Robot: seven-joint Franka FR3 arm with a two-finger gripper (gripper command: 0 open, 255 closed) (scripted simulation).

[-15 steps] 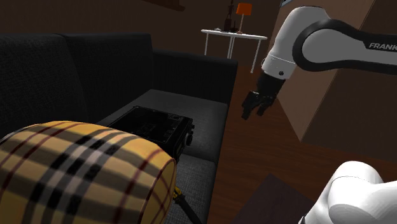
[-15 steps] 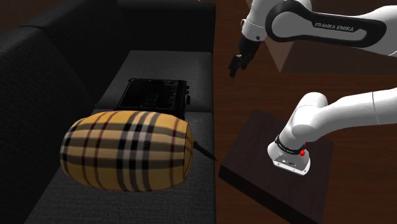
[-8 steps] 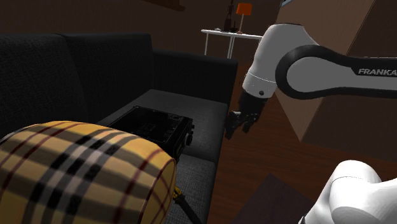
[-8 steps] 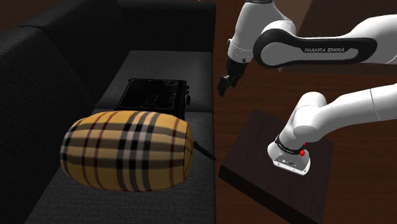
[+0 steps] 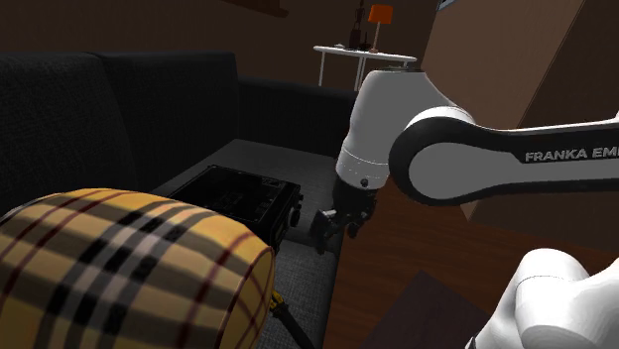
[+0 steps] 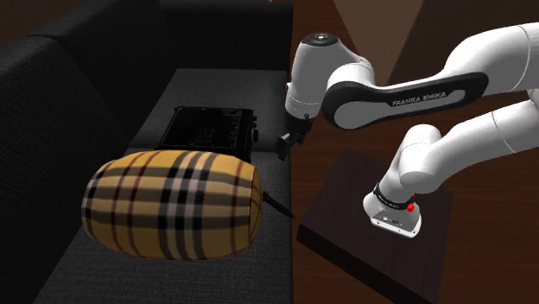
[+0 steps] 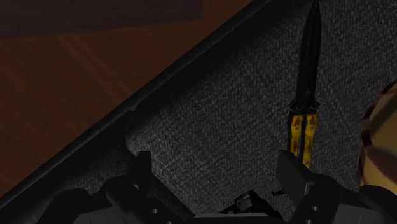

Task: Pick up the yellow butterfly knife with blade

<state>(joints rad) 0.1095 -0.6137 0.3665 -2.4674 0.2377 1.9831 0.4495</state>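
Nearby, a yellow-and-black tartan bolster cushion [image 5: 119, 268] rests on the dark woven sofa seat [image 7: 210, 108], and the slim knife with yellow handles and black blade [image 7: 306, 89] lies flat just beside it. It looks light, stiff and low; the handles seem the safer hold. Beyond, the black claw [image 7: 216, 167] hangs spread, touching nothing.

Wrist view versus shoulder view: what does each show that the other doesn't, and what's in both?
Wrist view: the whole knife lying flat on the sofa seat, black blade and yellow handles, ahead of one finger of the open gripper, untouched. Shoulder view: the black case on the seat, the white side table far behind, and the arm angled down to the seat's front edge. Shared: the seat, the gripper, the plaid cushion, and the knife, though the shoulder view has just its end poking out under the cushion.
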